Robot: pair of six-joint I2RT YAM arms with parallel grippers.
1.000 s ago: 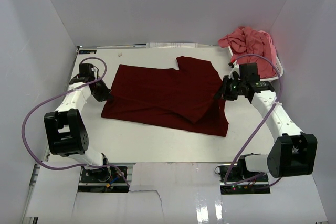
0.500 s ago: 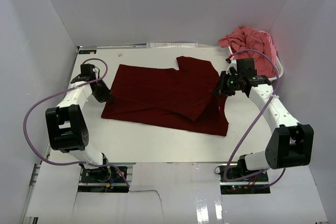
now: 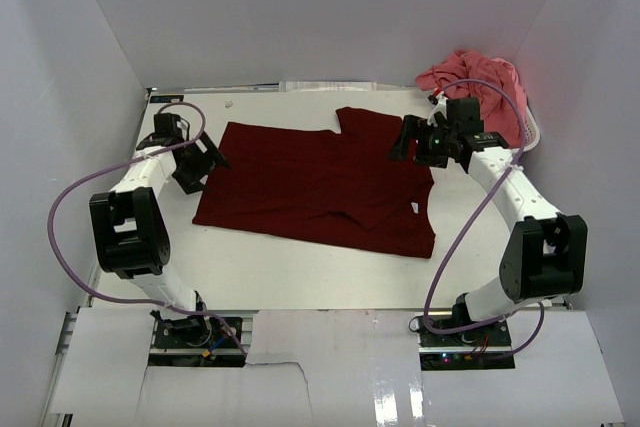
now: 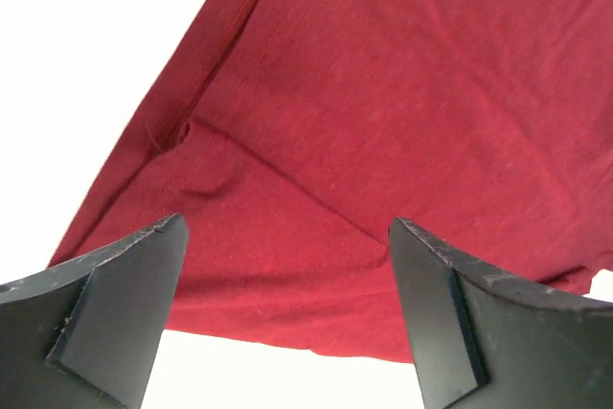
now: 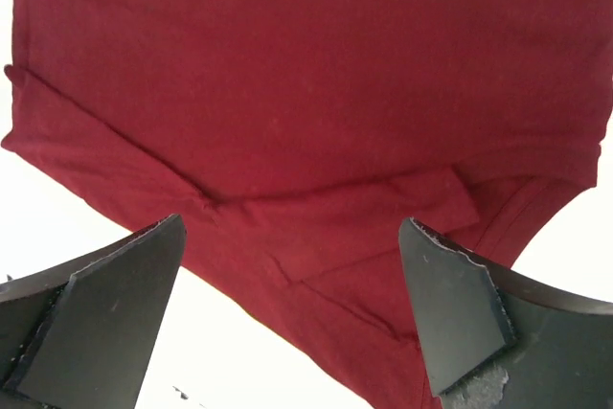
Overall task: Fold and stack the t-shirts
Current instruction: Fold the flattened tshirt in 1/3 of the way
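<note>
Far left of the overhead view: the left claw (image 3: 203, 160) sits right at the left edge of the dark maroon t-shirt (image 3: 310, 182). Its fingers are spread wide and there's nothing pinched between them. The left wrist view agrees, with both fingertips well apart, maroon cloth showing through the gap and a bit of bare white desk (image 3: 300, 267) at the lower edge.

In the middle of the frame, the maroon shirt lies spread flat on the desk. One flap is folded over on a diagonal across its right half, and a sleeve pokes out toward the top centre. There's a small white tag (image 3: 414, 208) near its right edge.

Right of centre, the right claw (image 3: 408, 142) hangs over the shirt's upper right corner, also wide and gripping nothing. Its wrist camera shows the fold lines and a sleeve between the open fingers.

In the upper right corner, the coral pink t-shirt (image 3: 480, 77) is bunched in a heap on the white basket (image 3: 533, 132). It isn't touching the maroon one. Can't tell how much of it sits inside the basket.
</note>
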